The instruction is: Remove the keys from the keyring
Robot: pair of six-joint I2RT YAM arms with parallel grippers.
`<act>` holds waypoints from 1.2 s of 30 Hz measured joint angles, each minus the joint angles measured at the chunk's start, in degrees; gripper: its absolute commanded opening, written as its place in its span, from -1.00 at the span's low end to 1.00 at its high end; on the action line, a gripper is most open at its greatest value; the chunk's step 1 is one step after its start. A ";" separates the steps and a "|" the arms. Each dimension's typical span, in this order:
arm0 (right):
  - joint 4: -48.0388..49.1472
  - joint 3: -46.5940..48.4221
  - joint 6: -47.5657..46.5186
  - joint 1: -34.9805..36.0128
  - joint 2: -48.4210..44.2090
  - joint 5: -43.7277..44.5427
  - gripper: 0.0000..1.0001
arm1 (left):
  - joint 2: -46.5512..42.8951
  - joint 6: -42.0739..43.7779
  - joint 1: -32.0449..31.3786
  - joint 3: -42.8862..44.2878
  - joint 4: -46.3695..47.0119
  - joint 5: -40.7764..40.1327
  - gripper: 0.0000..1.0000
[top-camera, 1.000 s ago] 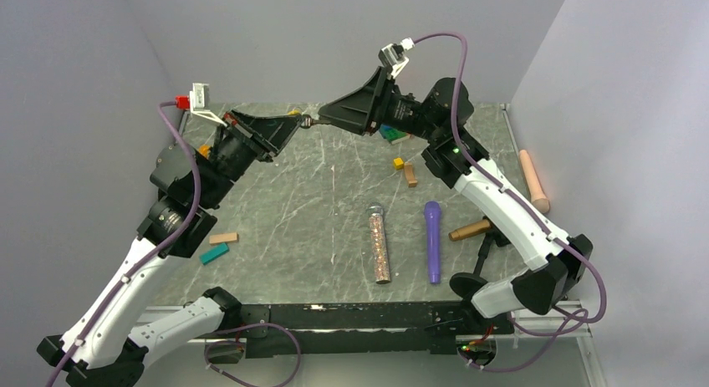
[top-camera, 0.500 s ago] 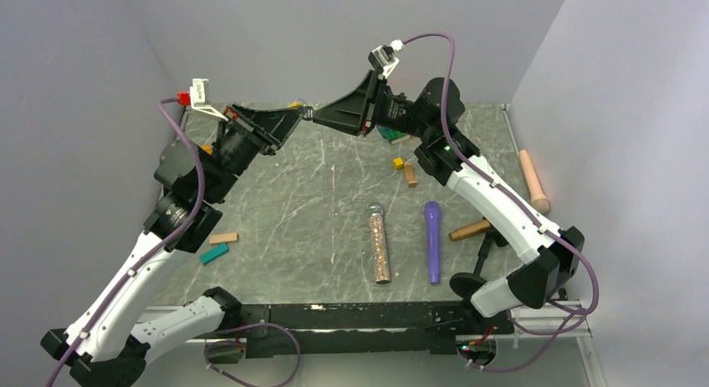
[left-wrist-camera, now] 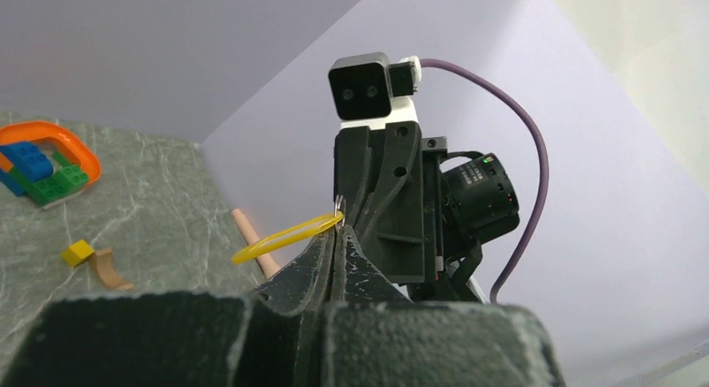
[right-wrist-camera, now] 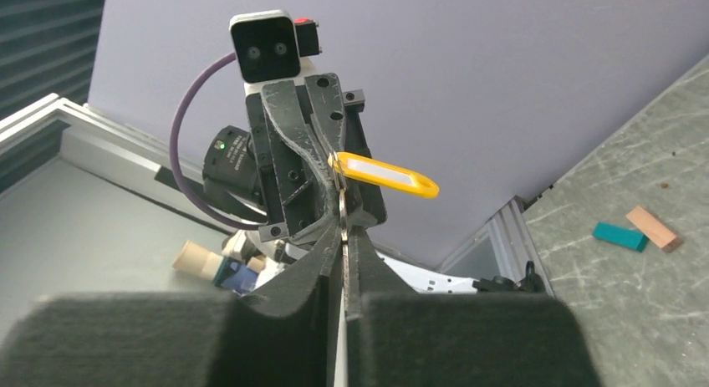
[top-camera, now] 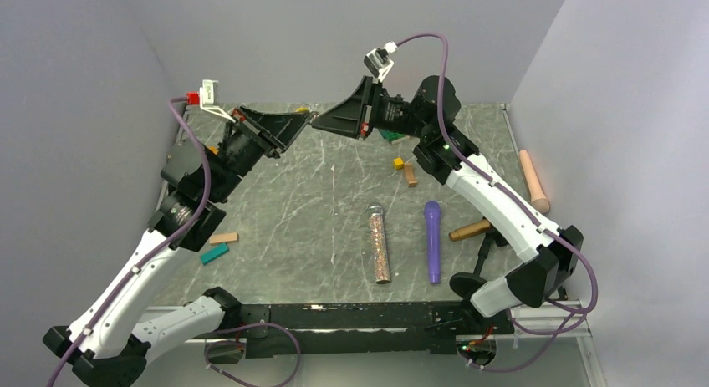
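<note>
The keys (right-wrist-camera: pixel 385 176), seen here as thin metal beside one flat yellow tag with a white insert, sit on the keyring (right-wrist-camera: pixel 340 199), a thin metal loop held in the air between the two hands, above the far part of the bench (top-camera: pixel 301 228). The yellow piece sticks out sideways from the loop, clear of the bench. The right hand (right-wrist-camera: pixel 344 233) is clenched on a metal key that hangs on the loop. The left hand (left-wrist-camera: pixel 336 230) faces it tip to tip and is also clenched, pinching the loop at the end where the yellow piece joins it. On the bench lie a small yellow cube (top-camera: pixel 399 163) just beside a tan block (top-camera: pixel 410 175). Nearer the arm bases are a glitter-filled tube (top-camera: pixel 380 245) and a purple cylinder (top-camera: pixel 432 241), side by side but apart. A teal block (top-camera: pixel 214 253) lies near the left arm.
</note>
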 measured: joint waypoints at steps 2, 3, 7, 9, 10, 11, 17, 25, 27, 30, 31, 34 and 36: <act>-1.33 0.02 -1.14 0.13 -0.13 -0.26 -1.00 | -0.50 0.02 0.00 -0.59 -0.74 0.20 -1.00; -2.16 0.02 -1.95 0.20 -0.24 -0.35 -1.00 | -0.79 0.02 0.00 -0.96 -1.05 0.33 -1.00; -4.94 0.02 -4.50 0.52 -0.61 -0.74 -1.00 | -2.19 0.07 0.00 -2.32 -2.01 0.74 -1.00; -6.54 0.02 -5.84 0.79 -0.90 -1.01 -1.00 | -3.04 0.07 0.00 -2.99 -2.82 1.11 -1.00; -7.43 0.02 -6.56 0.94 -1.05 -1.27 -1.00 | -3.50 0.07 -0.02 -3.34 -3.26 1.29 -1.00; -8.52 0.02 -7.39 1.11 -1.20 -1.66 -1.00 | -4.15 0.07 -0.09 -3.78 -3.89 1.42 -1.00; -12.63 0.00 -10.99 1.86 -1.62 -3.72 -1.00 | -6.86 0.07 -0.46 -6.05 -5.97 2.10 -1.00; -18.36 -0.02 -15.82 2.05 -3.02 -5.20 -1.00 | -8.17 -0.02 -0.85 -7.50 -7.26 5.03 -1.00; -19.37 -0.02 -17.05 2.05 -3.34 -5.35 -1.00 | -8.20 -0.09 -0.87 -7.72 -7.23 5.75 -1.00; -20.76 0.00 -18.53 2.05 -3.67 -5.77 -1.00 | -8.44 -0.46 -0.92 -8.20 -7.30 6.51 -1.00; -21.42 0.00 -19.02 2.05 -3.78 -5.97 -1.00 | -8.48 -0.66 -0.92 -8.33 -7.39 6.95 -1.00; -22.67 0.00 -20.24 1.66 -4.44 -6.21 -1.00 | -8.52 -0.81 -0.90 -8.37 -7.58 7.76 -1.00; -23.28 0.00 -20.96 0.92 -5.22 -6.12 -1.00 | -8.63 -0.81 -0.70 -8.41 -7.58 8.26 -1.00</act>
